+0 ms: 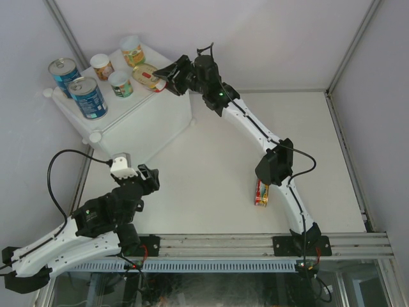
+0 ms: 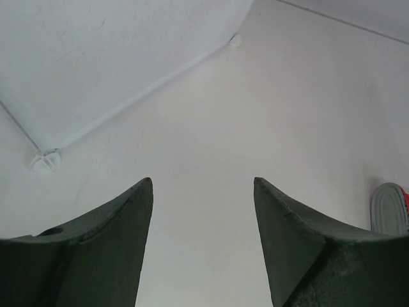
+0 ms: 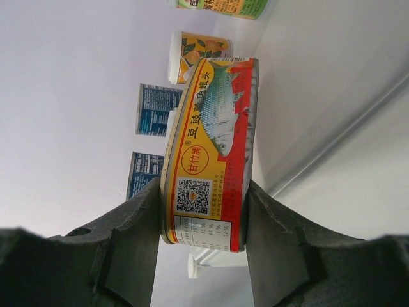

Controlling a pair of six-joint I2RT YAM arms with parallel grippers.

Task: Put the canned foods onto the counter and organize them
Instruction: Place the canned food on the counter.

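L claw [image 2: 203, 185] hung over the worktop [image 1: 211, 166], jaws wide apart, nothing btwn them. One oval tin [image 1: 262, 192] lay on the worktop under the R arm [image 1: 255, 131]. Farther back, R claw [image 3: 203, 192] was clamped on a second oval tin [image 3: 214, 147] at the counter [image 1: 147, 121] top, beside two blue cans [image 1: 88, 97] and three small cans [image 1: 120, 83] standing there.

The right arm [image 1: 275, 167] covers the far end of the loose flat tin [image 1: 261, 195], so you see only part of it. From the right wrist, the fish tin [image 3: 211, 147] hides part of the two blue cans [image 3: 153, 110], and the top edge cuts off the green can [image 3: 223, 6]. From the left wrist, the right edge clips a red-edged tin [image 2: 390, 208].
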